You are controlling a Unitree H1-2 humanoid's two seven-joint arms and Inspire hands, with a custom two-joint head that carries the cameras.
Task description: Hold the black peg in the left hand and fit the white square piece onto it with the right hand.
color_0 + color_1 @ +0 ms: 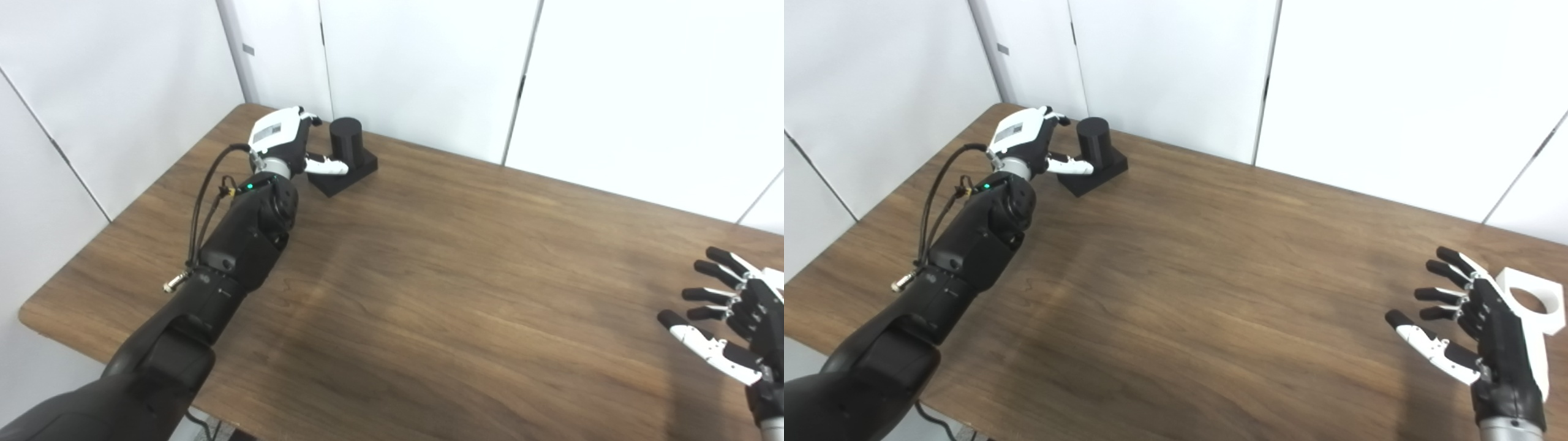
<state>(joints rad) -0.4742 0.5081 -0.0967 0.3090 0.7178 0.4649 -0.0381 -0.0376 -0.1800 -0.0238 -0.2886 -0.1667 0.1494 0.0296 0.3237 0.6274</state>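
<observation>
Left hand (1029, 142) spread beside black peg (1093, 146), not gripping; right hand (1476, 324) open, empty

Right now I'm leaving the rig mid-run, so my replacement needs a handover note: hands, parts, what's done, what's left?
Left hand: open beside the black cylindrical peg on its square base at the wooden table's far left; grip not closed.
Right hand: open, empty, hovering by the white square piece with a round hole at the right edge.
Done: both hands near their parts.
Left: grasp peg, grasp piece, fit them.
</observation>
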